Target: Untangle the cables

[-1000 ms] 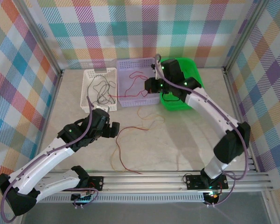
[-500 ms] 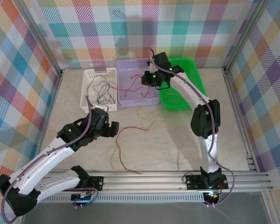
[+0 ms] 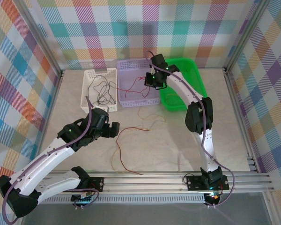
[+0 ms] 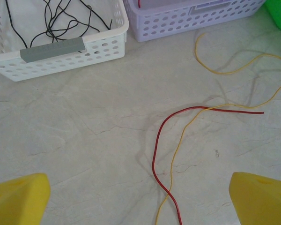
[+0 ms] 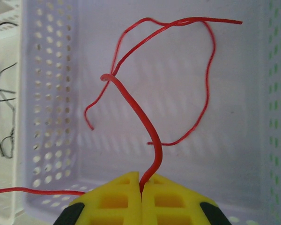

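Red cable (image 5: 141,115) pinched in my right gripper (image 5: 141,183), jaws shut tight on it, loops dangling over purple basket (image 5: 51,93). One strand runs off left across basket wall. Black cables (image 4: 61,23) lie in white basket (image 4: 65,58). On table (image 4: 84,136), second red (image 4: 155,150) crosses yellow cable (image 4: 234,70), near my left gripper (image 4: 139,187), jaws wide, empty. Step, I judge: sorting by colour, red into purple basket. Next calls for lowering, releasing inside walls, then parting crossed pair.

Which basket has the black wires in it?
The white basket on the left holds the black wires. The purple basket beside it has red wire instead.
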